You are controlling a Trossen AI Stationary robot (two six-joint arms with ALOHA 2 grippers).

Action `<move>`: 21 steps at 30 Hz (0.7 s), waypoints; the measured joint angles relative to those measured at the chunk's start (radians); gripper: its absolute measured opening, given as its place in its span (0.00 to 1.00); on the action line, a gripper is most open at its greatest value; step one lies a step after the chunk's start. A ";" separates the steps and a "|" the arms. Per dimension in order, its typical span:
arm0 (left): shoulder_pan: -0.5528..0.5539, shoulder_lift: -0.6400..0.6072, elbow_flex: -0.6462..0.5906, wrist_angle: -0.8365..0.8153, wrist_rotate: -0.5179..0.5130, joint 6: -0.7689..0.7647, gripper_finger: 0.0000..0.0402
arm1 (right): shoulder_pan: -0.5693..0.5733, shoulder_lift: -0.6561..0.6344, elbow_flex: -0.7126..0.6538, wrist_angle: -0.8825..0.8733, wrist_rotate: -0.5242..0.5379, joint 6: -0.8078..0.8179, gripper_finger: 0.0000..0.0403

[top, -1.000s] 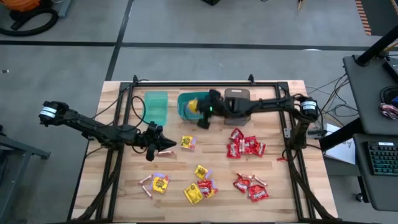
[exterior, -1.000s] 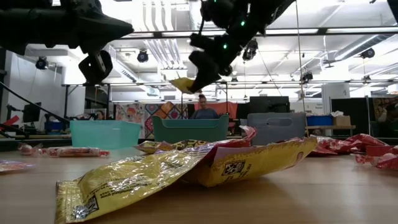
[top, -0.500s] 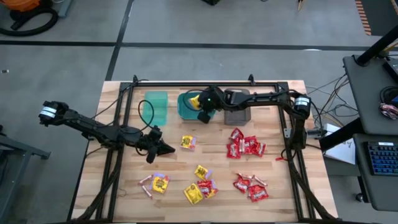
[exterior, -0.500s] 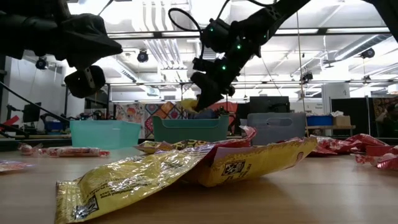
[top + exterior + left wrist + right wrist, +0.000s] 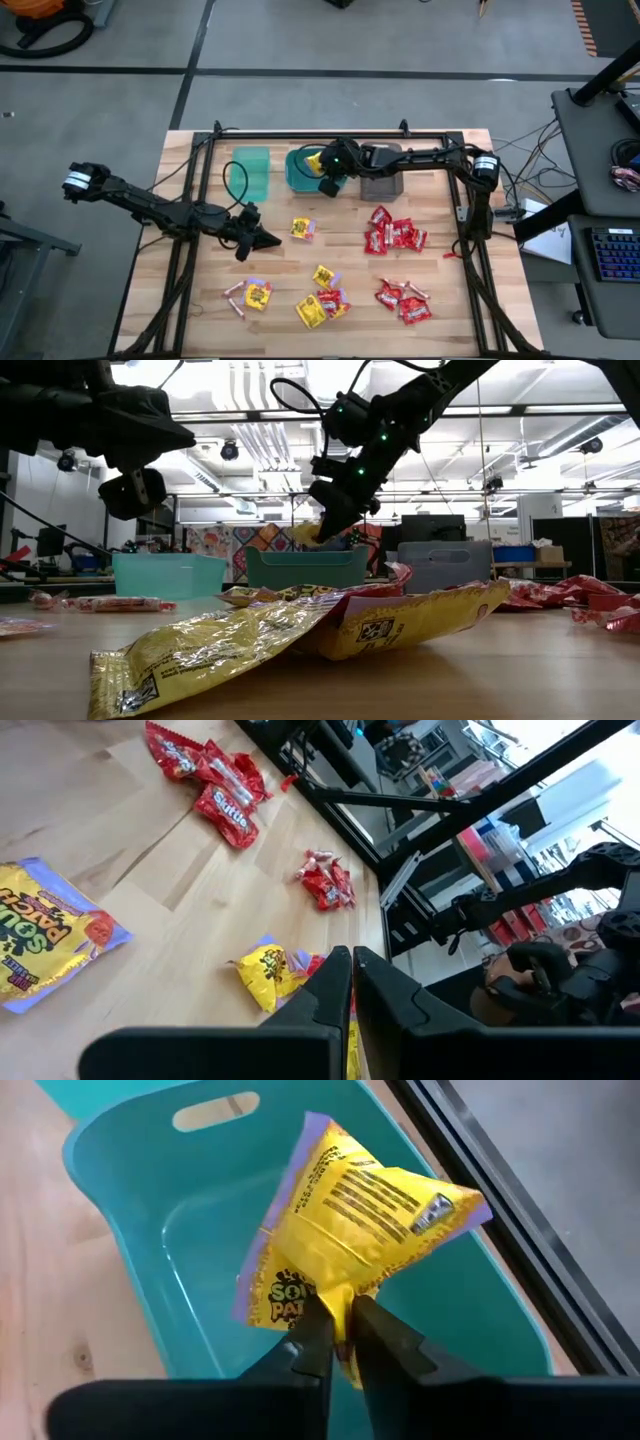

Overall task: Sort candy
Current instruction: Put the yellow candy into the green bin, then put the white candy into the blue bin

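My right gripper (image 5: 324, 176) hangs over the middle teal bin (image 5: 297, 178), shut on a yellow candy packet (image 5: 350, 1230), which also shows in the low view just above the bin rim (image 5: 305, 536). My left gripper (image 5: 262, 238) hovers shut and empty above the wood, left of a yellow packet (image 5: 303, 229); its wrist view shows the fingertips (image 5: 352, 970) together. Loose candy lies flat on the table: yellow packets (image 5: 311, 311), red packets (image 5: 393, 235) and pinkish sticks (image 5: 235, 291). My right gripper pinches the yellow packet between its two fingers by its gathered yellow middle. The packet is lifted clear and stands out past the fingertips over the inside of the teal bin (image 5: 200, 1250).
A light teal bin (image 5: 250, 172) stands left of the middle bin and a grey bin (image 5: 380, 170) right of it, all along the far side. A black frame rail (image 5: 320, 134) runs behind them. Another red heap (image 5: 405, 300) lies near the near-right corner.
My right gripper has kept the yellow packet over the middle teal bin and lowered it toward the rim. My left gripper has come down a little.
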 joint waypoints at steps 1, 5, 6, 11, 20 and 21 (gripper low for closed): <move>0.000 0.000 0.000 0.000 0.000 0.000 0.00 | 0.000 0.000 0.000 0.000 0.000 0.000 0.13; 0.000 0.000 0.000 0.000 0.000 0.000 0.00 | 0.000 0.000 0.000 0.002 0.017 0.003 0.24; 0.000 0.000 0.000 0.000 -0.001 0.000 0.00 | 0.000 0.000 0.000 0.002 0.020 0.003 0.26; 0.000 0.000 0.000 0.000 -0.001 0.000 0.00 | 0.000 -0.004 0.000 0.002 0.020 0.002 0.36; -0.005 0.027 0.000 0.004 -0.001 0.072 0.00 | 0.058 -0.114 0.000 -0.090 0.013 -0.005 0.41; -0.008 0.040 0.000 0.002 -0.001 0.085 0.00 | 0.069 -0.131 0.000 -0.108 0.011 -0.010 0.41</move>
